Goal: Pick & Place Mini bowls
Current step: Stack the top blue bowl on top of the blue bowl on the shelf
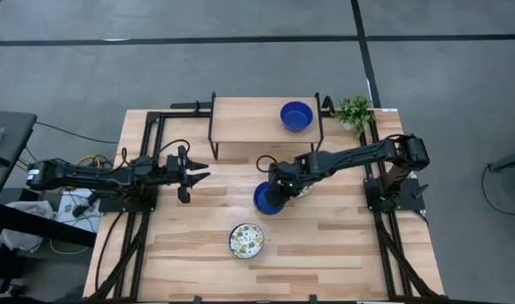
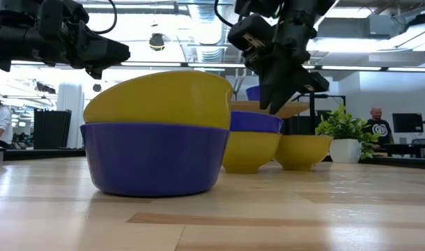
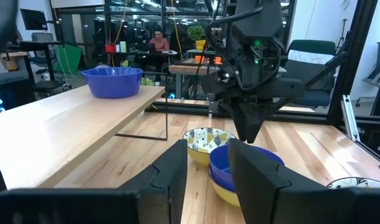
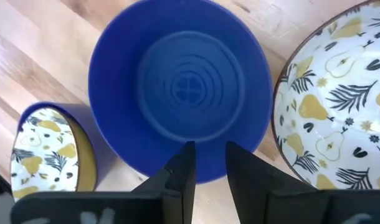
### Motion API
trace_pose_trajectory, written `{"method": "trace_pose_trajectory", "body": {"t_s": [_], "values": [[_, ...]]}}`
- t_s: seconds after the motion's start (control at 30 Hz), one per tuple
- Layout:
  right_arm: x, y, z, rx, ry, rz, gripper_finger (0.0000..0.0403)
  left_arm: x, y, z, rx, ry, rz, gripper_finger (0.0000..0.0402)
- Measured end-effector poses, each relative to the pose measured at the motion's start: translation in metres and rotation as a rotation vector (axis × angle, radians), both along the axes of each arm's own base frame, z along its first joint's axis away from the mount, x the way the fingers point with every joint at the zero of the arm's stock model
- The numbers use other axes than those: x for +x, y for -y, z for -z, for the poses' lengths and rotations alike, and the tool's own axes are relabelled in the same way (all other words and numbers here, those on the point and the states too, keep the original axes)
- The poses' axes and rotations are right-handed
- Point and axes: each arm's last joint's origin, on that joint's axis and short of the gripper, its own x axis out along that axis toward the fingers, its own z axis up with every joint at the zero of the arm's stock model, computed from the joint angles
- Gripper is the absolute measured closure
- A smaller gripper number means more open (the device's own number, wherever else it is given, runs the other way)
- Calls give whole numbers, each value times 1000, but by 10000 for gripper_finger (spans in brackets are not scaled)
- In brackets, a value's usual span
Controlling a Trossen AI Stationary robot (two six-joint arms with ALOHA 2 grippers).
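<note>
Wooden tabletop at frame centre: the right gripper [image 1: 273, 191] hovers over a blue bowl [image 1: 267, 199] nested on a patterned one, holding nothing; next it stays over the bowl. Left gripper [image 1: 190, 173], centre left, waits with fingers spread

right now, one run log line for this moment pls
right gripper: empty, just over blue bowl, beside patterned bowl | left gripper: open, waiting at table's left | second blue bowl: on raised shelf
</note>
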Motion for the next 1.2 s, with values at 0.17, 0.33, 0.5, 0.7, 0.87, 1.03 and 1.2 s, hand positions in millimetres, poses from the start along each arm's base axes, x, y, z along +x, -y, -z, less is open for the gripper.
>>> {"method": "trace_pose_trajectory", "body": {"t_s": [0.17,0.33,0.5,0.7,0.87,1.03,1.2], "values": [[-1,0,0,7,-9,18,326,0,0,0,0,1,0,286],[-4,0,1,8,-46,26,326,0,0,0,0,1,0,286],[-6,0,2,7,-68,26,326,0,0,0,0,1,0,286],[-8,1,2,-10,-84,8,326,0,0,0,0,0,0,286],[-7,3,2,-30,-78,-2,326,0,0,0,0,0,0,286],[-7,6,2,-36,-75,-10,326,0,0,0,0,1,0,286],[-7,6,2,-37,-71,-10,326,0,0,0,0,2,0,286]]}}
